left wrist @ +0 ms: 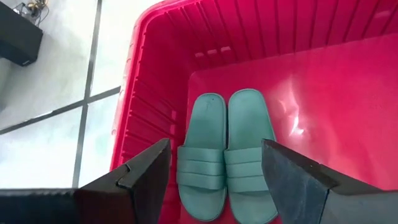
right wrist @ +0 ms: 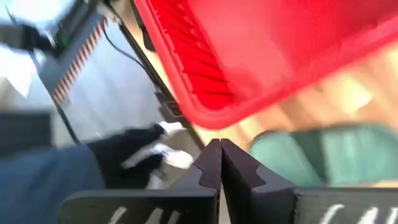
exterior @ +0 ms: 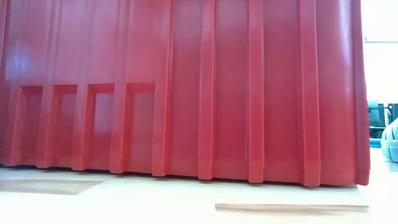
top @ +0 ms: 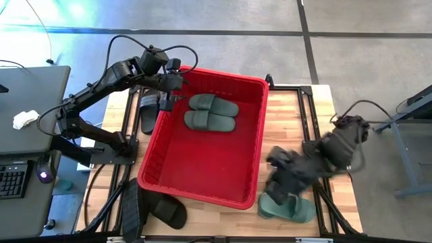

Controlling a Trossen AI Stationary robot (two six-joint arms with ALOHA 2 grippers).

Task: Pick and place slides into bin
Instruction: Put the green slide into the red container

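Hovering over the bin (top: 202, 169), my left gripper (left wrist: 214, 171) is spread apart above two green slides (top: 210, 112). My right gripper (right wrist: 221, 163), pressed together, nears another slide (top: 287, 207) on the tabletop (top: 287, 118). Soft, light, bendy; I'd pinch the strap.

Inside the red bin (top: 202, 172) lie two dark green slides (top: 211, 112), a third green slide (top: 287, 208) sits just beside its wall on the pale wooden table (top: 283, 115), and black slides (top: 162, 208) flank it.
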